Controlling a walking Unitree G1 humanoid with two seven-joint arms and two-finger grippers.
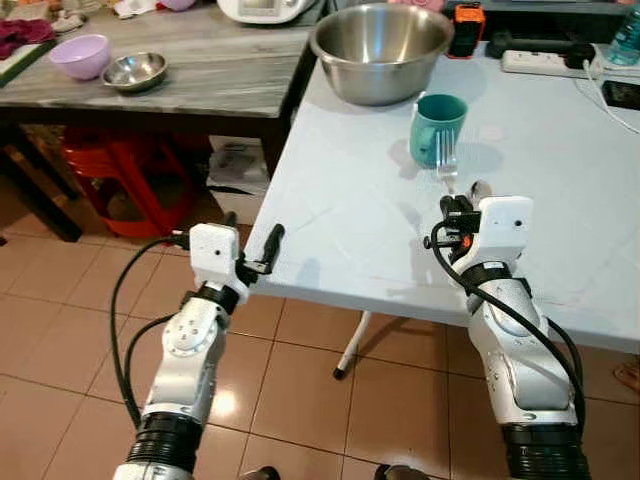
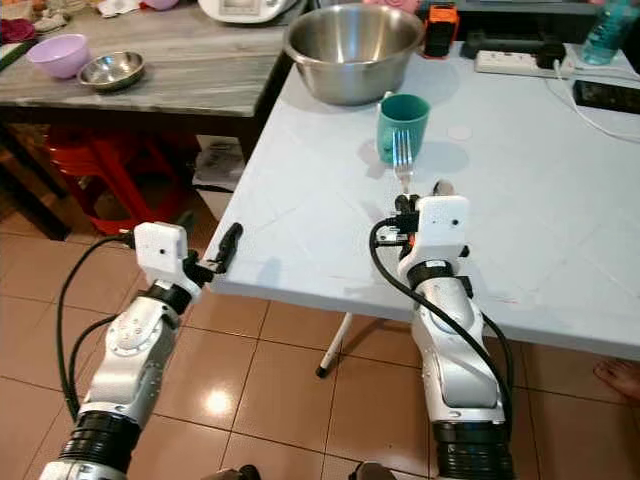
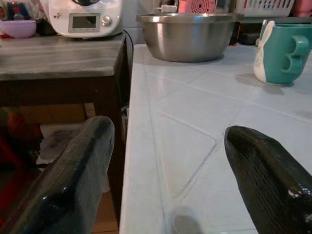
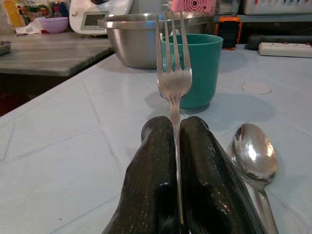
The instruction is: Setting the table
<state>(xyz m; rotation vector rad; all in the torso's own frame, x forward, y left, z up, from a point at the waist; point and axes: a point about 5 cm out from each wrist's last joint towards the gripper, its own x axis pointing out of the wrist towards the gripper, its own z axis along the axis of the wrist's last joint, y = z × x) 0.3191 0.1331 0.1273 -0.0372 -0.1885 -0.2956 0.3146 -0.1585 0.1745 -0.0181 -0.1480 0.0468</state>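
A silver fork stands out of my right gripper, which is shut on its handle, tines pointing toward a teal mug on the pale blue table. In the head views the fork hangs just above the table, in front of the mug. Beside the gripper a silver spoon lies flat on the table. My left gripper stands open at the table's near left edge, one finger over the tabletop and the other finger off its side.
A large steel bowl sits at the table's far side behind the mug. A power strip and cable lie at the far right. To the left a grey wooden table carries a purple bowl and small steel bowl. Red stools stand beneath it.
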